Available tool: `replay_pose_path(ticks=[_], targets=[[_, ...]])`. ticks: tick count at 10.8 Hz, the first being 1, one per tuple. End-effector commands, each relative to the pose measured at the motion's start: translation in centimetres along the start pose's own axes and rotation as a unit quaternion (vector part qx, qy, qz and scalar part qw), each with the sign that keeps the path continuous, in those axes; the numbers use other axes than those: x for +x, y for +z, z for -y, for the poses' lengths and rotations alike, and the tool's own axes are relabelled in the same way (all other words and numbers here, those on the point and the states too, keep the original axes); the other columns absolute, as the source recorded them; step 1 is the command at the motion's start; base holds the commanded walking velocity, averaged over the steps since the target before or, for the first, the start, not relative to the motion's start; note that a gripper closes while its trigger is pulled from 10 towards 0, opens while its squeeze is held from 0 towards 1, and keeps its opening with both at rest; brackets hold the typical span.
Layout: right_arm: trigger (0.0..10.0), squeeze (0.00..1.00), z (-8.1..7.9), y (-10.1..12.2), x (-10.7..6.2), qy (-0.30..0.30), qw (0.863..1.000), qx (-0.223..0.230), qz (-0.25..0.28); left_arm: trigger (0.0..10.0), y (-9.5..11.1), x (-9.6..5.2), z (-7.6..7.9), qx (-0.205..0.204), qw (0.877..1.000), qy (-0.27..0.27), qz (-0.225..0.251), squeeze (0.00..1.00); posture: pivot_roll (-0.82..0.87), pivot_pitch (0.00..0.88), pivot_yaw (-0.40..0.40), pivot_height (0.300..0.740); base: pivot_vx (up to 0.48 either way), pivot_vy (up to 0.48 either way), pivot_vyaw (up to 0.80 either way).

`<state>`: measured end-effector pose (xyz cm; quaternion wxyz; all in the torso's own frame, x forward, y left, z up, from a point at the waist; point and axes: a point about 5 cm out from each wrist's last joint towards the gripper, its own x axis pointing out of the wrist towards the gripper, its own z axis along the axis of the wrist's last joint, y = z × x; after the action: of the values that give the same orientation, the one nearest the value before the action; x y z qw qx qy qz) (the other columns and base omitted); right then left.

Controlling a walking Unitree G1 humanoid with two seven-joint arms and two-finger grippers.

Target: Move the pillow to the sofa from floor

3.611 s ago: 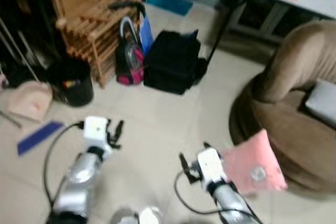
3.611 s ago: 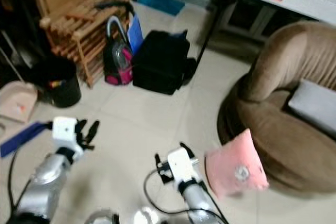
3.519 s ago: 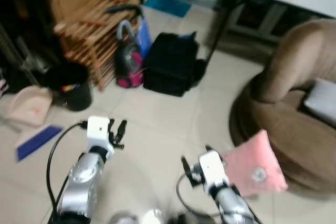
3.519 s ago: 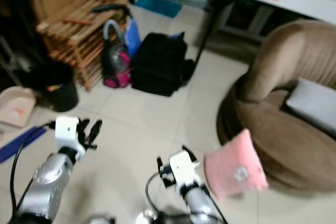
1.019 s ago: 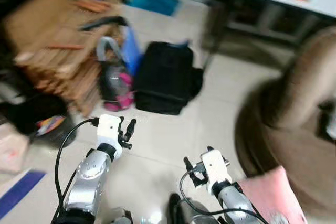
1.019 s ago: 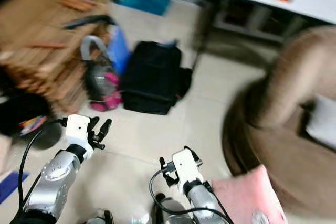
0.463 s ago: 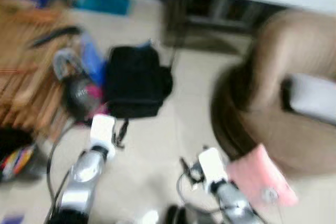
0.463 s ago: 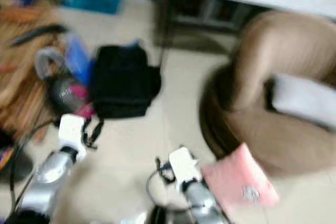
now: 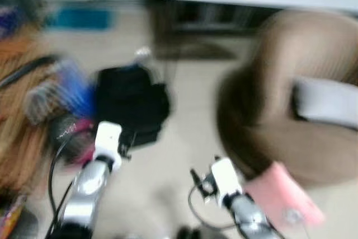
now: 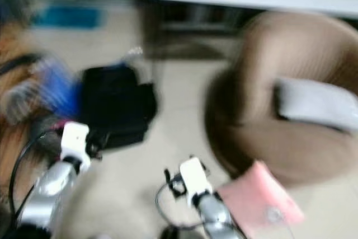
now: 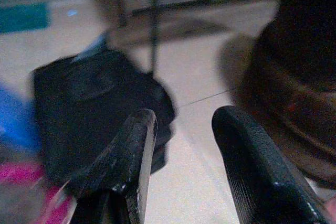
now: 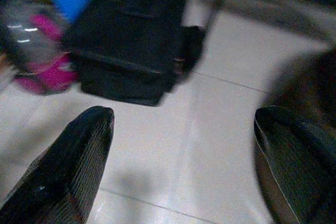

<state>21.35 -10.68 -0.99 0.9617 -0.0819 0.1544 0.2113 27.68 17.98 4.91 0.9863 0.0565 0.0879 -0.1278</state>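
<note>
Left eye view: pink pillow (image 9: 282, 197) lies right of both grippers' empty, parted jaws.

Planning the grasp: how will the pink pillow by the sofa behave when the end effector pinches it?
The pink pillow looks like soft fabric leaning on the brown sofa, so it will probably dent and sag rather than hold shape. It is likely light for its bulk. Both end effectors are open: left, right.

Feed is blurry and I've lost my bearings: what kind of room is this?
Probably a home living room: a brown sofa with a grey cushion, a pink pillow on the tiled floor, and a black bag.
</note>
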Motion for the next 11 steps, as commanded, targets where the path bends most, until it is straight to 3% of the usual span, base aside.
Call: replay_pose_path(ticks=[1,3,11], targets=[[10.0,0.0,0.43,-0.61,-0.4,-0.009,1.0,0.009,-0.015,10.0,-0.57,-0.27,0.81,0.007,1.0,-0.018,-0.01,0.0,0.06,0.182,-0.1,0.74,0.465,0.0,-0.65],[10.0,0.0,0.43,-0.72,-0.61,-0.016,1.0,0.019,-0.016,10.0,-0.36,-0.2,1.12,0.006,0.999,-0.036,-0.002,0.0,0.06,0.186,-0.096,0.74,0.36,-0.193,-0.64],[10.0,0.0,0.68,-0.75,-0.82,-0.025,0.999,0.021,-0.023,10.0,-0.23,0.14,1.67,-0.025,0.998,-0.053,-0.001,0.0,0.05,0.186,-0.094,0.74,0.0,0.0,-0.66]])
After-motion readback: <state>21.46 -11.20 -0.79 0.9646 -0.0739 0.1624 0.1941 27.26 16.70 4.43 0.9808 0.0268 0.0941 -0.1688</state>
